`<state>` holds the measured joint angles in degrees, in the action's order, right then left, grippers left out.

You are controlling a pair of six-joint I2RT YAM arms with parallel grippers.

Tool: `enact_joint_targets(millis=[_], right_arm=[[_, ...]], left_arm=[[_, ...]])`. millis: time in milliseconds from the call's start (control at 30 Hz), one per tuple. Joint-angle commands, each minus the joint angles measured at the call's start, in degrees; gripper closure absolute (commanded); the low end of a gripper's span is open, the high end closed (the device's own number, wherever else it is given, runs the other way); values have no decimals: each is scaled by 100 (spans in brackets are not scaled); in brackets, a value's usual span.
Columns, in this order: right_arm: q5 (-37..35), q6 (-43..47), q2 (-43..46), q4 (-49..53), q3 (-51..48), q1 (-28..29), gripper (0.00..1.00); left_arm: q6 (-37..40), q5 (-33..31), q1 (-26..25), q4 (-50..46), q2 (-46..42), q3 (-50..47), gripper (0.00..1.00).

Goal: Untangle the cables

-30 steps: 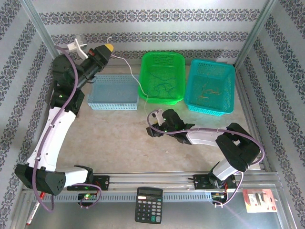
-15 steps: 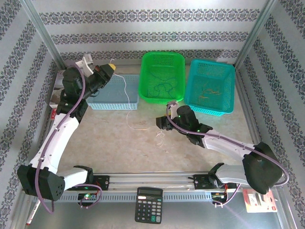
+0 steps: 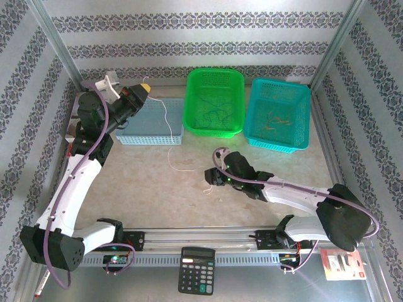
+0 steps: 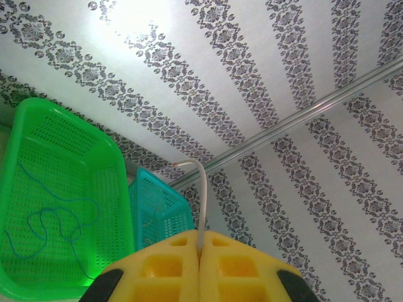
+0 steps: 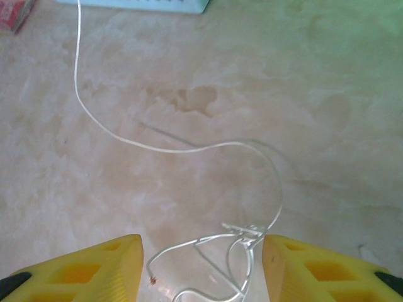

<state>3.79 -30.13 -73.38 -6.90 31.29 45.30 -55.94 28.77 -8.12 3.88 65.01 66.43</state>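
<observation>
White cable (image 5: 182,151) runs from the left gripper (image 4: 200,264), pinched tight on its end, down-table to a tangled loop between the half-spread fingers of the right gripper (image 5: 201,244).

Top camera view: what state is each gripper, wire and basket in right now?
Left gripper: raised, shut on the white wire.
Right gripper: open, low over the table, straddling the wire's tangled end.
White wire: hangs from the left gripper, tangled end lying on the table.
Green basket: upright, holds a dark blue wire.
Teal basket: upright, holds tan wires.
</observation>
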Motion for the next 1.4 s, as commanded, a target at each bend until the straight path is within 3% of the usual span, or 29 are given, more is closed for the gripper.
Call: enact_joint_targets(millis=[0,100,267,800,867,967,1000,1167,1367], right_arm=[[-265,-58,-120,83,252,169,47],[-259,-32,-271,84,329,240,49],[-217,3,-436,50,443,363,62],[-151,3,-899,-35,563,515,67],[-159,7,-934,-44,571,524,73],[-151,7,-920,-42,588,529,92],[-159,16,-863,-16,589,526,100],[-258,131,-314,281,556,376,100],[39,77,585,492,312,-325,100]], left_arm=[[6,128,82,271,-125,-51,100],[0,111,84,293,-141,-69,100],[-5,107,82,305,-138,-65,100],[-35,95,82,377,-156,-82,100],[-31,93,82,389,-156,-90,100],[-33,69,86,382,-163,-113,100],[-35,67,83,377,-170,-122,100],[29,21,106,313,-193,-173,100],[197,-100,196,166,-262,-192,100]])
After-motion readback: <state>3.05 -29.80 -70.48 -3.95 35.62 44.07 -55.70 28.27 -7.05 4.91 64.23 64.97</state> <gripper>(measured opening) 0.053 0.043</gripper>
